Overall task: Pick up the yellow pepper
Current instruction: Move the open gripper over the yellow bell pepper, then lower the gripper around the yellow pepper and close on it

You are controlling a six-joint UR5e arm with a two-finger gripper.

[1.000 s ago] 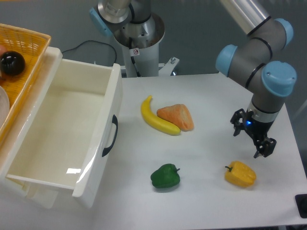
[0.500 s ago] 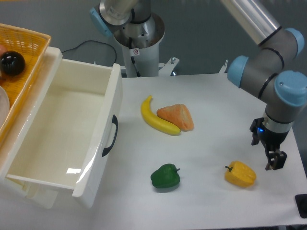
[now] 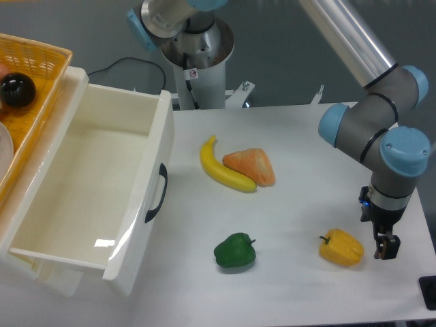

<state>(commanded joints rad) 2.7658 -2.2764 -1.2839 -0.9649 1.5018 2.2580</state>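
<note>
Four food items are seen on the white table point(image 3: 306, 136) from the fixed camera. The yellow pepper point(image 3: 341, 248) is lying near the front right edge, stem pointed left. The gripper point(image 3: 385, 248) is positioned just to the right of it, low over the table, apart from the pepper; whether its fingers are spread or closed cannot be told from this angle. The green pepper point(image 3: 235, 251) is located well to the left of the yellow one. Farther back, a banana point(image 3: 222, 169) is lying against an orange wedge-shaped item point(image 3: 251, 165). An open white drawer point(image 3: 88, 191) is noted at left, with a yellow basket point(image 3: 30, 68) behind it holding a dark ball point(image 3: 16, 89).
</note>
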